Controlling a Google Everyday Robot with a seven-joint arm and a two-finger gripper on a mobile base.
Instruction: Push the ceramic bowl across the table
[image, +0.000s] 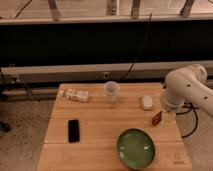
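The green ceramic bowl (135, 148) sits upright on the light wooden table (100, 125), near the front edge, right of centre. My white arm (187, 87) reaches in from the right. The gripper (167, 116) hangs over the table's right edge, behind and to the right of the bowl and apart from it. A small red-brown thing (157, 118) lies on the table just left of the gripper.
A clear plastic cup (112, 91) stands at the back centre. A plastic-wrapped packet (77, 95) lies at the back left. A small white object (147, 102) lies at the back right. A black phone (73, 130) lies at the left. A dark wall with cables runs behind the table.
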